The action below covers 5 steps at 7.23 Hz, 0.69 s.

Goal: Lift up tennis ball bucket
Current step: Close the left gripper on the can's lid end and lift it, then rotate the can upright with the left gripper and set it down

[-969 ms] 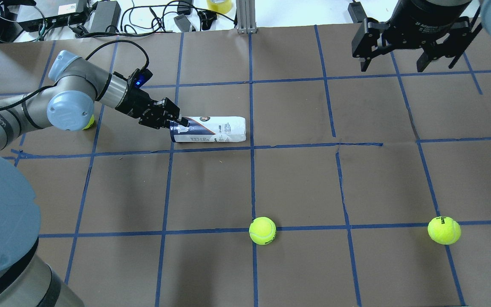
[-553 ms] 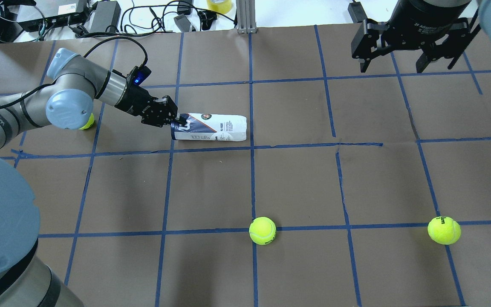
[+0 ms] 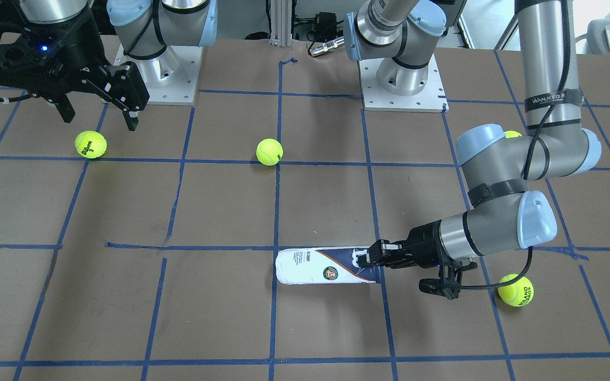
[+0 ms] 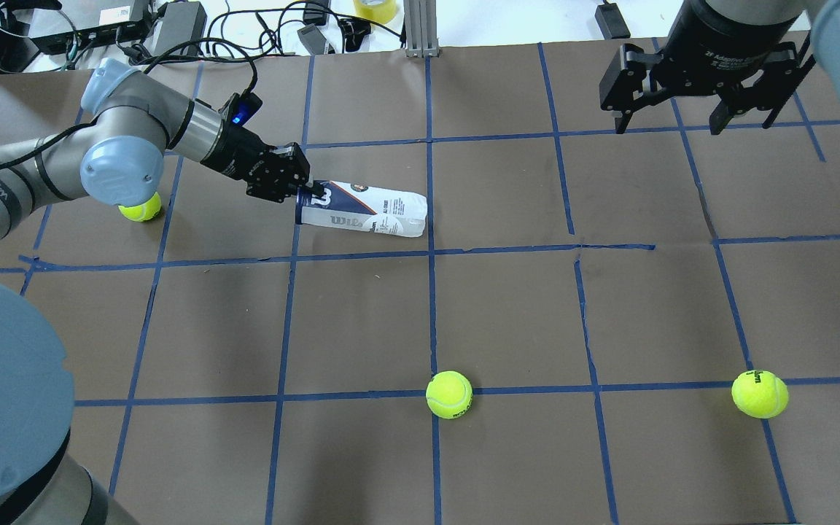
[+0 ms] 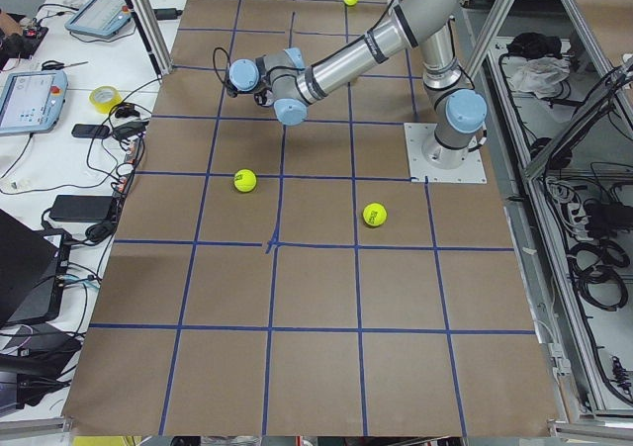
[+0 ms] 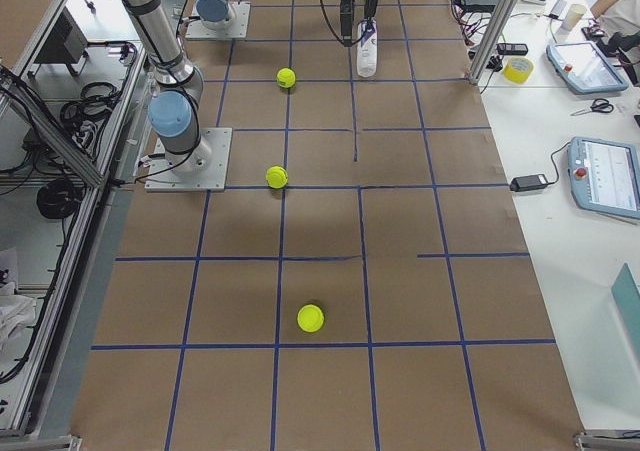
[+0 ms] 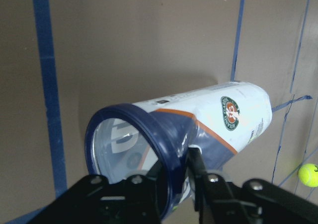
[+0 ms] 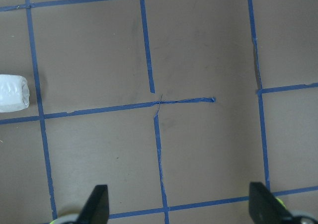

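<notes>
**Fig.** Tube lift, early stage. L gripper (image 4: 310, 194) pinches the dark-blue rim of the tube (image 4: 365, 214), jaws narrow on the rim wall. Wrist view suggests one finger inside the open mouth, one outside.

- **Change vs. approx. a second ago:** the gripper has moved up and away from the robot. The tube, then lying square to the tape lines, now sits slanted w/ rim end raised. Closed end prob. on or just above the table (image 4: 507, 313).
- **Meaning:** grasp holds and the lift is under way, but the tube isn't yet clear of the surface.
- **Risk:** thin-rim pinch, so the tube may pivot or slip.
- **Other items:** R gripper (image 4: 679, 120) hangs well apart, jaws wide, empty, barely shifted. Ball (image 4: 140, 211) by the L arm's elbow is untouched.
</notes>
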Motion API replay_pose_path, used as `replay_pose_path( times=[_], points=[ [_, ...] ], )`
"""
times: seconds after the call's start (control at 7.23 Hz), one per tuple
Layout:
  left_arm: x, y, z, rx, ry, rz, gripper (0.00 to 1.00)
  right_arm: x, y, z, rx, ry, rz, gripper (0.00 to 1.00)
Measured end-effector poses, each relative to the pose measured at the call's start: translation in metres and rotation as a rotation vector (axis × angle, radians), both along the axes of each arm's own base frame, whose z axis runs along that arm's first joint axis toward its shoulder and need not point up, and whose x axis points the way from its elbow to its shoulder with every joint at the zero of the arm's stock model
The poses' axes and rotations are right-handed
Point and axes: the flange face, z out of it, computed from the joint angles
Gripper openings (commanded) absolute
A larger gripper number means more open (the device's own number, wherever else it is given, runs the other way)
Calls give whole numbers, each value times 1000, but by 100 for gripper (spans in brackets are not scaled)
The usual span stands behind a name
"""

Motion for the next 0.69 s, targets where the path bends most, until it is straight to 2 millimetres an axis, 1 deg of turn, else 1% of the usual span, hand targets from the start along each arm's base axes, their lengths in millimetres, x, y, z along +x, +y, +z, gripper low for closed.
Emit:
replay_pose_path(
  times=[0.14,0.28,0.42,0.69],
  points=[
    [-11,-7,17,-8,-30,9,0,0,0,0,1,0,0,100],
    [-19,-10,30,-21,-70,3,0,0,0,-1,1,0,-1,100],
    [-24,-10,43,-39,-106,-3,0,0,0,-1,2,0,-2,100],
    [-28,-13,76,-64,-151,35,0,0,0,-1,2,0,-4,100]
  ],
)
